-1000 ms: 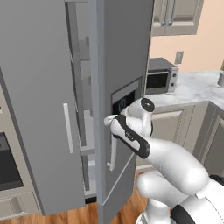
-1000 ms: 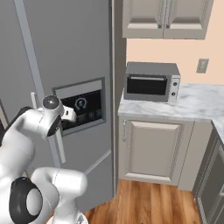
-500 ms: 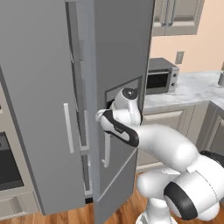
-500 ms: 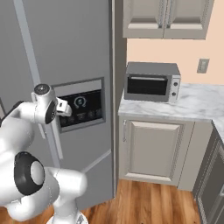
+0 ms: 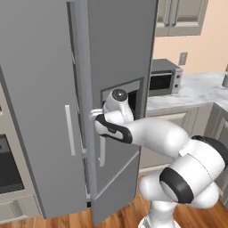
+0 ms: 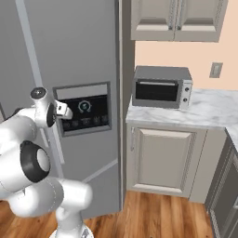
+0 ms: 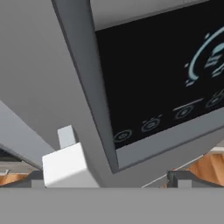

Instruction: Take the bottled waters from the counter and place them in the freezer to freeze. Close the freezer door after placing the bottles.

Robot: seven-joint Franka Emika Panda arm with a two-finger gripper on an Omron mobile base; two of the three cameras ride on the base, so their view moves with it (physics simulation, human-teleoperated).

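1. left base view: the freezer stands ajar, its freezer door swung out at left, grey shelves glimpsed in the gap; contents too dim to tell. my gripper hangs at the edge of the dispenser door.
2. right base view: toaster oven sits on the marble counter beside the fridge; my arm crosses the dispenser panel.
3. hand view: my fingertips are spread wide, holding nothing, close before the dark panel.
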